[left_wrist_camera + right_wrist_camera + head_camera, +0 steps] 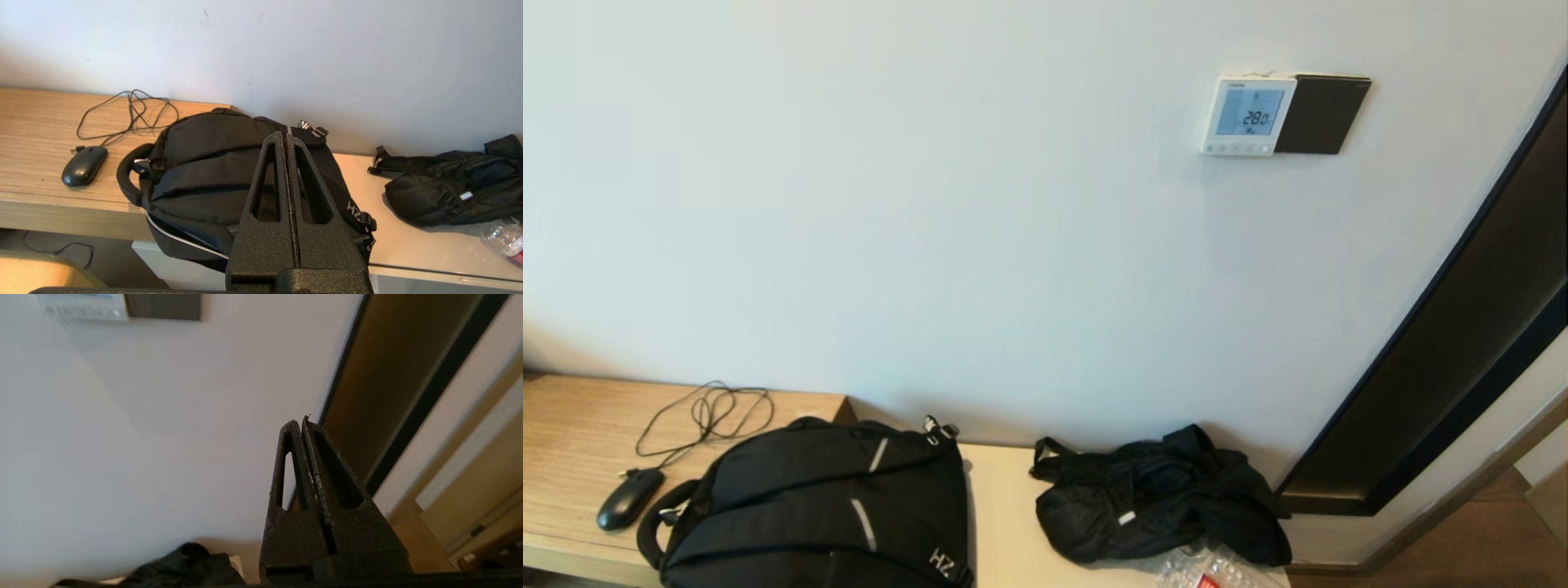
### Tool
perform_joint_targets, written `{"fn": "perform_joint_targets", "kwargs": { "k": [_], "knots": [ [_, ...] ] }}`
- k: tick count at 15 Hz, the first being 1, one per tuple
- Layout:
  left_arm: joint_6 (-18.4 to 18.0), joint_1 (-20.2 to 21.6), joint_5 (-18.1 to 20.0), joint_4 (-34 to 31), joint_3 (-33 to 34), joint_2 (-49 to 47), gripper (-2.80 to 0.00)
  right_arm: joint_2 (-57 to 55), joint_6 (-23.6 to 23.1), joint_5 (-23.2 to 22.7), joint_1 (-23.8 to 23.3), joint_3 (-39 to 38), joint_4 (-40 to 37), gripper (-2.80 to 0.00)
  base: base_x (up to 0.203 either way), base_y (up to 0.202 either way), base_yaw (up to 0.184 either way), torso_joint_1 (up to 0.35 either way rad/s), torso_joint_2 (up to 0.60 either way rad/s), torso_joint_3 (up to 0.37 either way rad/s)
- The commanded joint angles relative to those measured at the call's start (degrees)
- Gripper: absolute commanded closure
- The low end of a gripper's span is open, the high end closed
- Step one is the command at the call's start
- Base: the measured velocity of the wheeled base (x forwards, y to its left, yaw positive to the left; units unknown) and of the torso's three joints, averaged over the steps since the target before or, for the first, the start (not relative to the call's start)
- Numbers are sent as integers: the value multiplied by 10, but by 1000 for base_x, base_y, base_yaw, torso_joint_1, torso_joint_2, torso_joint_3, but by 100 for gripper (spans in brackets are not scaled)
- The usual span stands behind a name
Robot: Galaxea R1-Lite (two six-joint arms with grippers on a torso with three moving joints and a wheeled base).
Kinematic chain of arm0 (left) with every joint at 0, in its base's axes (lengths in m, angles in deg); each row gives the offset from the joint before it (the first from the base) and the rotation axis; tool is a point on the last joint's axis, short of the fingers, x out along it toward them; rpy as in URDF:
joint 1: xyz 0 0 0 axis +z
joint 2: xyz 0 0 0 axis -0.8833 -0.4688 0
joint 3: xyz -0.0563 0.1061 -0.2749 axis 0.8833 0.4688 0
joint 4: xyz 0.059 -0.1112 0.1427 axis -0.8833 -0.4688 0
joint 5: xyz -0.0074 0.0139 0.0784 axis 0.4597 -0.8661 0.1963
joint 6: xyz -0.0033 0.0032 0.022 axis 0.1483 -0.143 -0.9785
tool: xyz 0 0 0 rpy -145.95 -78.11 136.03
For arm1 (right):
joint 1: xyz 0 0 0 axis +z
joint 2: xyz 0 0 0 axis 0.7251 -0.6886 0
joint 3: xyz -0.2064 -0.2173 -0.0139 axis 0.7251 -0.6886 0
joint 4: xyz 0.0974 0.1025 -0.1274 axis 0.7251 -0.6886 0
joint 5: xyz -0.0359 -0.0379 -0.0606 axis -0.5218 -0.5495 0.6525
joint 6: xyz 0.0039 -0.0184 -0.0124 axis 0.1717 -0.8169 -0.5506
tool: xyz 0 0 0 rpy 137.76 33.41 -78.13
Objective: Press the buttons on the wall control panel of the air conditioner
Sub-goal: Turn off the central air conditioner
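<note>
A pale wall carries the panel high on the right, touching a dark plate; its buttons line the lower edge. Neither arm shows in the head view. The right claw is pressed together, well below the panel; the left claw, also pressed together, hangs over a backpack on the table. The buttons are tiny, so a slightly off approach could hit the screen or 2 at once. Nothing blocks the path.

Head and left wrist share the backpack.
</note>
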Motion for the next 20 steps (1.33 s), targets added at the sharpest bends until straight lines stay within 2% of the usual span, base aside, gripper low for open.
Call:
{"fn": "perform_joint_targets", "kwargs": {
  "k": [1,4,7,10,12,14,16,19,20],
  "knots": [
    [1,0,0,0,0,0,0,127,-1,3,-2,-65,-34,0,0,0,0,0,0,0],
    [1,0,0,0,0,0,0,245,0,4,-1,-160,-91,0,0,0,0,0,0,0],
    [0,0,0,0,0,0,0,339,1,-10,-7,-258,-113,0,0,0,0,0,0,0],
    [1,0,0,0,0,0,0,399,6,-87,-47,-330,-117,0,0,0,0,0,0,0],
    [0,0,0,0,0,0,0,403,50,-118,-54,-372,-116,0,0,0,0,0,0,0],
    [1,0,0,0,0,0,0,405,78,-152,-54,-402,-127,0,0,0,0,0,0,0],
    [0,0,0,0,0,0,0,405,100,-155,-53,-402,-145,0,0,0,0,0,0,0],
    [0,0,0,0,0,0,0,404,100,-165,-73,-402,-149,0,0,0,0,0,0,0],
    [0,0,0,0,0,0,0,404,102,-191,-91,-402,-151,0,0,0,0,0,0,0]
  ]
}}
